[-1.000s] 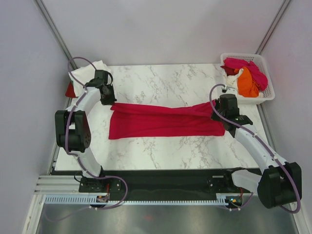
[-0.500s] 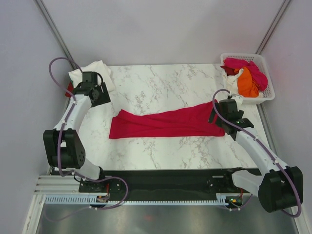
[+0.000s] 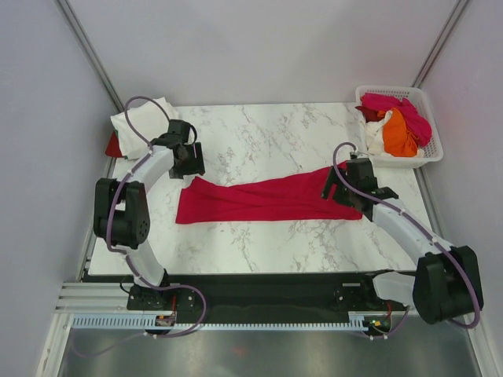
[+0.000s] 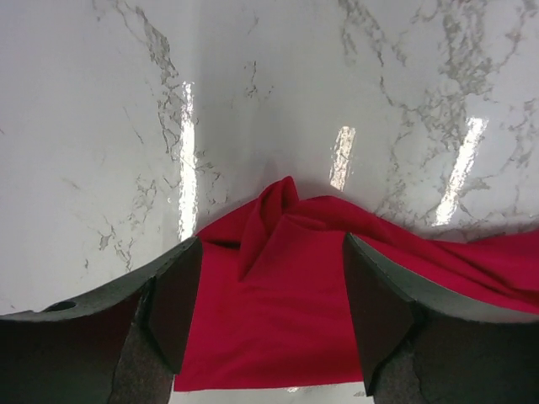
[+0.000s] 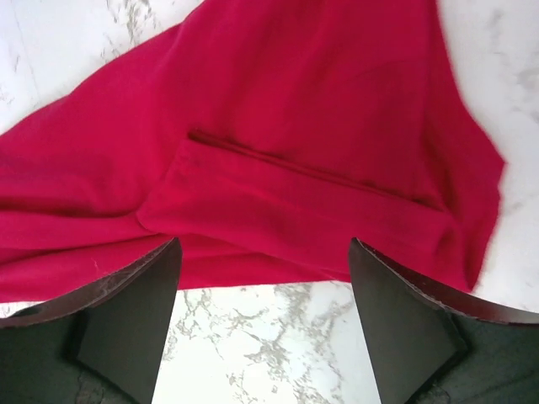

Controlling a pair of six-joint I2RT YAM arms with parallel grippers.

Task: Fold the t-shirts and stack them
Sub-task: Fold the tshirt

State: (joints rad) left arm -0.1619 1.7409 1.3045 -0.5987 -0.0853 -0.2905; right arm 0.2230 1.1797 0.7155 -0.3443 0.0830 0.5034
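Your crimson t-shirt (image 3: 267, 200) lies flat on the marble table (image 3: 259, 133) as a long, narrow band, running from the left-middle of the top toward the right and rising slightly toward its right end. Its left far corner is bunched into a small peak (image 4: 282, 198), and a folded hem ridge crosses the cloth under the right wrist camera (image 5: 312, 172).

Your left gripper (image 3: 189, 161) hangs just over that peaked corner with its jaws spread wide. Cloth shows between the fingers (image 4: 168, 303), and nothing is pinched. The left arm (image 3: 118, 212) folds up sharply at the table's left edge, and its forearm reaches out toward the far side.

Your right gripper (image 3: 338, 184) sits above the shirt's right end, jaws likewise apart, the fingers (image 5: 396, 311) straddling bare red fabric without clamping it. The right arm (image 3: 409, 232) stretches in a long diagonal from the near right corner.

A cream-white t-shirt (image 3: 145, 114) rests at the far left corner. At the far right, the basket (image 3: 428, 118) holds a pink t-shirt (image 3: 393, 102), an orange t-shirt (image 3: 399, 133) and a white t-shirt (image 3: 376, 140), heaped together.
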